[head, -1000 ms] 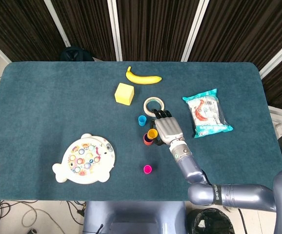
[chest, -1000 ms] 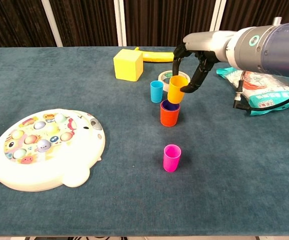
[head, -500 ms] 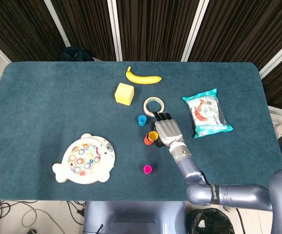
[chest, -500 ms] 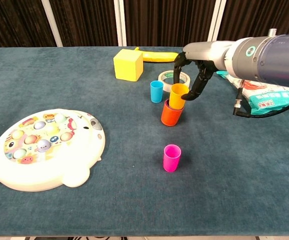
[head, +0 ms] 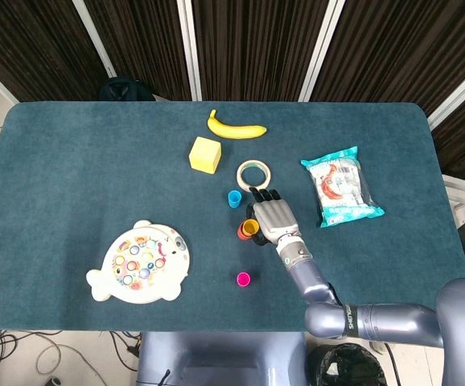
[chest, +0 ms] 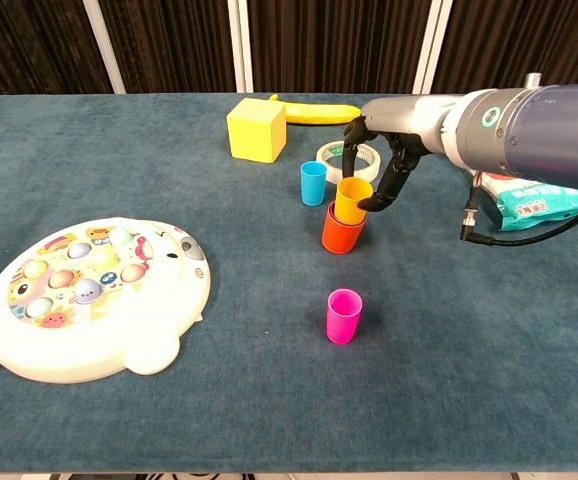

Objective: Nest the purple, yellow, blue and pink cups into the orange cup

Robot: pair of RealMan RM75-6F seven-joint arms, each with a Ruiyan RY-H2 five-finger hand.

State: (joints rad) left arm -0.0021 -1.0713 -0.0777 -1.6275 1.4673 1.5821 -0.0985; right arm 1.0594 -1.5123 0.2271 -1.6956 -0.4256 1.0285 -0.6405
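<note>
The orange cup [chest: 340, 235] [head: 243, 234] stands mid-table. My right hand [chest: 381, 160] [head: 273, 215] pinches the yellow cup [chest: 352, 198] [head: 251, 227] from above. That cup sits tilted, partly down inside the orange cup. The purple cup lies within the orange one, hidden under the yellow cup. Upright just beyond the stack, toward the left, is the blue cup [chest: 313, 183] [head: 234, 199]. The pink cup [chest: 344, 315] [head: 244, 279] stands alone, nearer to me. The tip of my left hand appears at the left edge of the head view.
A tape roll [head: 253, 173] lies just behind the hand. A yellow cube [chest: 257, 128] and a banana [chest: 314, 113] lie further back. A snack bag [head: 342, 185] is to the right, and a white fishing toy [chest: 79, 295] sits at the near left.
My right hand has lowered the yellow cup from above the orange cup down into it, covering the purple rim that showed before.
</note>
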